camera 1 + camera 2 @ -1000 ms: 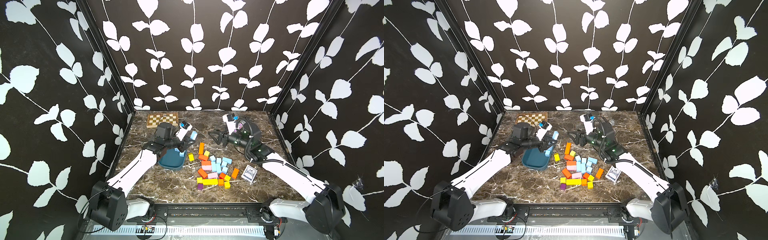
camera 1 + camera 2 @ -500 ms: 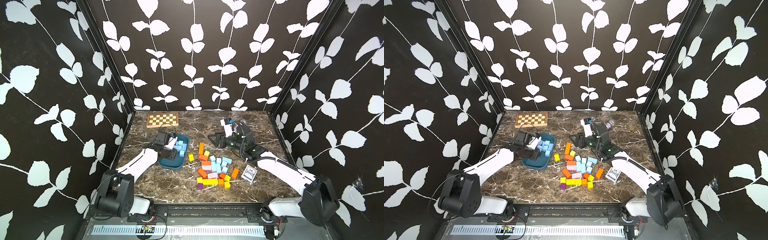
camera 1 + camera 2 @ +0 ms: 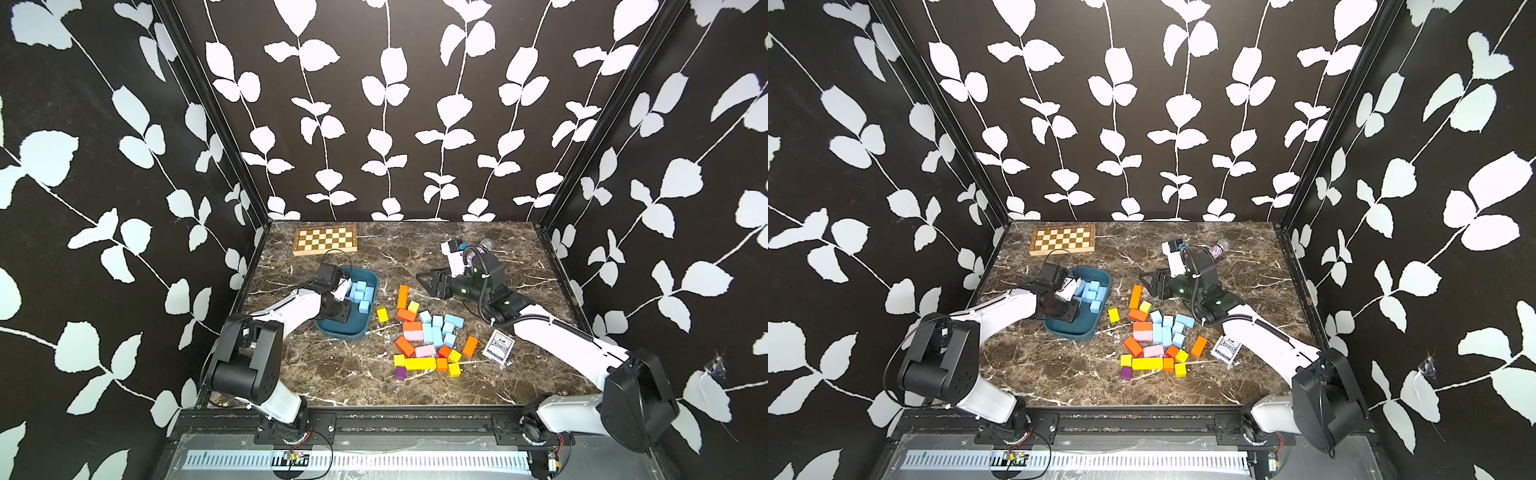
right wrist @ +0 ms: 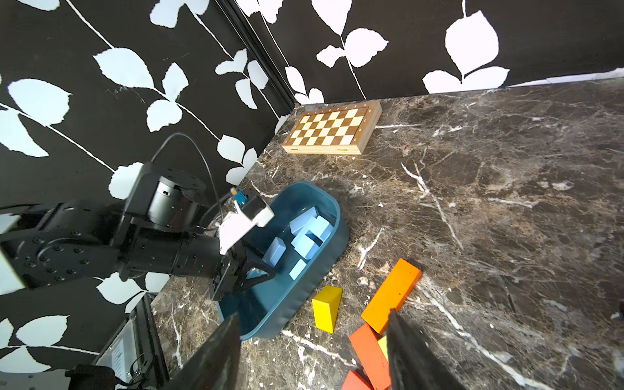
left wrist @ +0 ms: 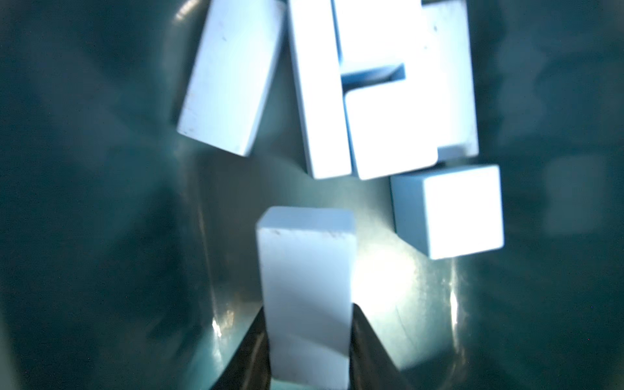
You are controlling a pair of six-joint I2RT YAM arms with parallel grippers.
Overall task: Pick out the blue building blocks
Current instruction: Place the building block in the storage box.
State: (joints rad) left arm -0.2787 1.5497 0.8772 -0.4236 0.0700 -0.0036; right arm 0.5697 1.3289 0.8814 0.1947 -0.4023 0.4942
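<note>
- The chessboard (image 3: 325, 240) lies flat at the far left corner. Its border marks are too small to read.
- The left gripper (image 3: 341, 316) is low inside the teal tray (image 3: 348, 336). A second ago it was raised above the table beside the tray, carrying a blue block.
- In the left wrist view that blue block (image 5: 305, 270) stands between the two fingers, with a finger at each side. The picture is blurred, so I cannot tell whether they still pinch it.
- More blue building blocks (image 3: 360, 294) lie loose at the far end of the tray, some touching.
- A yellow block (image 3: 382, 314) sits alone just right of the tray.
- The mixed pile (image 3: 424, 340) is mid-table, with orange, yellow, pink and one purple block. A cluster of blue ones (image 3: 436, 330) is still at its centre.
- The right gripper (image 3: 427, 286) hovers over the far edge of the pile, jaws apart and holding nothing, a little lower than it was a second ago.
- A card box (image 3: 498, 347) lies right of the pile. It has a blue patterned face, and its print is too small to read.
- The marble tabletop (image 3: 415, 253) is dark brown with white veins.
- The walls (image 3: 395, 104) are black with white leaf vines.
</note>
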